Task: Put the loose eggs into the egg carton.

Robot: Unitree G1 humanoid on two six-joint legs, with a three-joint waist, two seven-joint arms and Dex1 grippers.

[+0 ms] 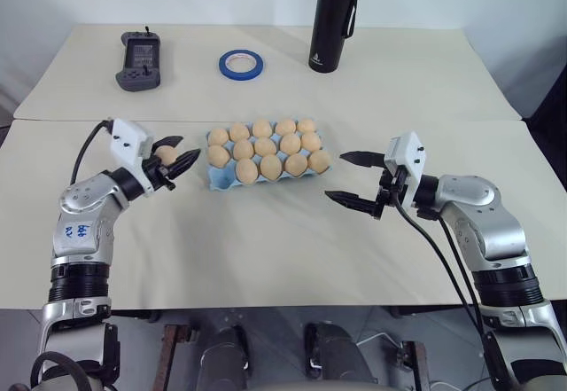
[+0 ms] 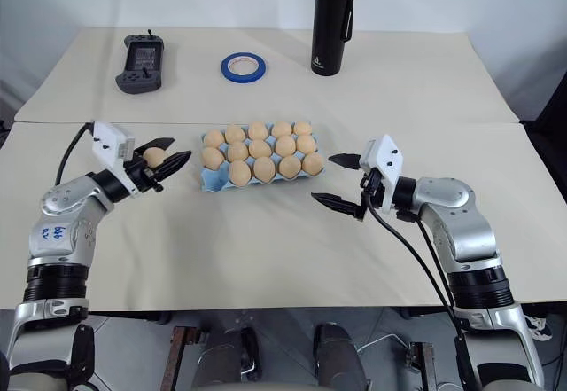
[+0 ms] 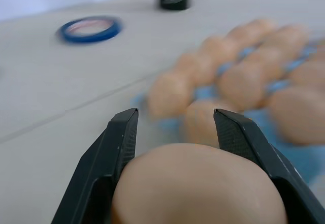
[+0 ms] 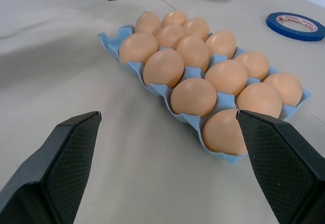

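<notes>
The light blue egg carton [image 1: 218,178] lies mid-table with several tan eggs [image 1: 266,147] in its cups; the cup at its near left corner [image 4: 109,36] holds none. Just left of that corner, a little above the table, my left gripper [image 1: 174,162] is shut on a loose egg [image 1: 165,154]. In the left wrist view this egg [image 3: 198,183] bulges between the two black fingers [image 3: 119,142], pointing at the carton. To the right of the carton my right gripper [image 1: 335,175] hovers open with nothing in it, its fingers [image 4: 71,153] spread wide toward the carton.
A black bottle [image 1: 335,19] stands at the back, with a blue tape ring [image 1: 241,63] and a dark game controller [image 1: 140,61] to its left. A seam [image 1: 461,120] between two table tops runs behind the carton.
</notes>
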